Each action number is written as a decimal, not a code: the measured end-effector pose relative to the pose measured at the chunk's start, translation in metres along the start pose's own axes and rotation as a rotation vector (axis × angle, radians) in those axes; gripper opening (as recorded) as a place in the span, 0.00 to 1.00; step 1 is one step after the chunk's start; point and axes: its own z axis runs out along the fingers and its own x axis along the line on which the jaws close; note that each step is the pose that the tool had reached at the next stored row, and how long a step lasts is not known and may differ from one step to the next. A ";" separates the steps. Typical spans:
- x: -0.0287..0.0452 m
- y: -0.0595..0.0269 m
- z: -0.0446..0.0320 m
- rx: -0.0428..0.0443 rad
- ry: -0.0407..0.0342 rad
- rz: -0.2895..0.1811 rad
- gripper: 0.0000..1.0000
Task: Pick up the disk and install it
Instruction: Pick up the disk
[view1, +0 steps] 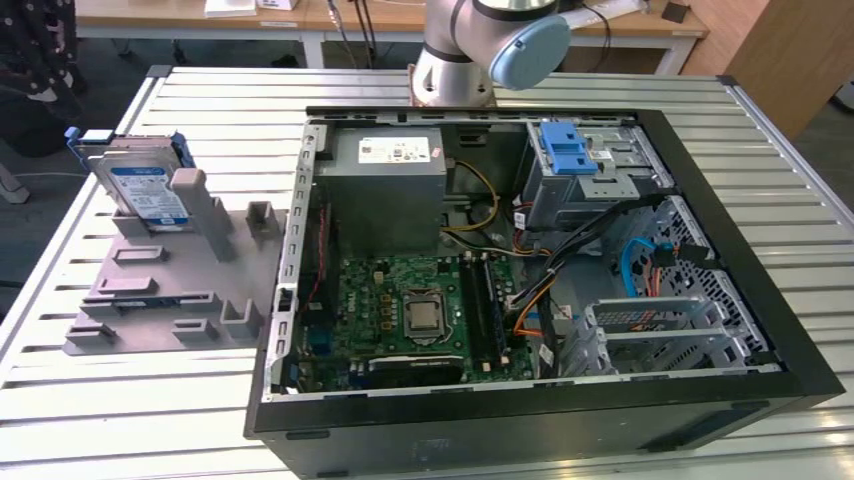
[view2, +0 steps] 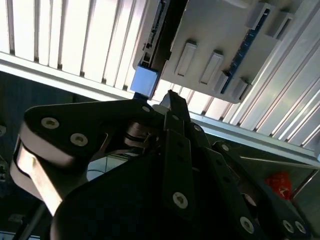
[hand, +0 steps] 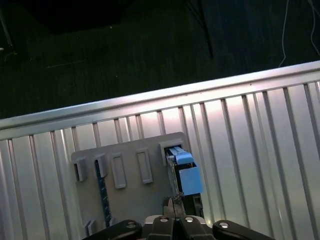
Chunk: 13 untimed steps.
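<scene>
Disk (view1: 144, 190) first: we find it standing on edge in a slot of the grey fixture plate (view1: 147, 290), at the exterior view's left, outside the computer case (view1: 534, 432).

The slatted metal counter (view1: 134, 400) carries everything. The black computer case lies on it with its side open, taking up most of the exterior view's middle and right. The fixture plate sits just beside the case wall. Its far side lies near the counter's edge, and past that edge we see dark floor (hand: 100, 50). Bare slats lie in front of the plate.

Inside the case, a grey metal box (view1: 387, 190) with a small white sticker fills the far corner nearest the plate. The green motherboard (view1: 400, 310) lies below it. A grey cage (view1: 587, 175) with a blue latch (view1: 567, 150) sits toward the exterior view's right. Loose cables (view1: 534, 250) run between cage and board and crowd the room there. The robot arm (view1: 481, 40) rises behind the case.

On the plate, low grey blocks form several slots. In both wrist views we see the disk (hand: 175, 172) edge-on, its blue rail end (hand: 189, 179) uppermost. A thin blue strip (hand: 102, 195) stands in another slot.

The claw (hand: 170, 206) has its fingertips pressed together and grips nothing. In the second wrist view the claw (view2: 171, 97) points toward the blue rail end (view2: 145, 82), near it but not touching.
</scene>
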 end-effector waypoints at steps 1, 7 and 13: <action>0.0000 0.0000 0.0004 -0.0002 0.0005 -0.018 0.11; 0.0000 -0.0001 0.0018 -0.0013 0.0032 -0.109 0.11; 0.0000 -0.0001 0.0024 -0.0007 0.0035 -0.119 0.11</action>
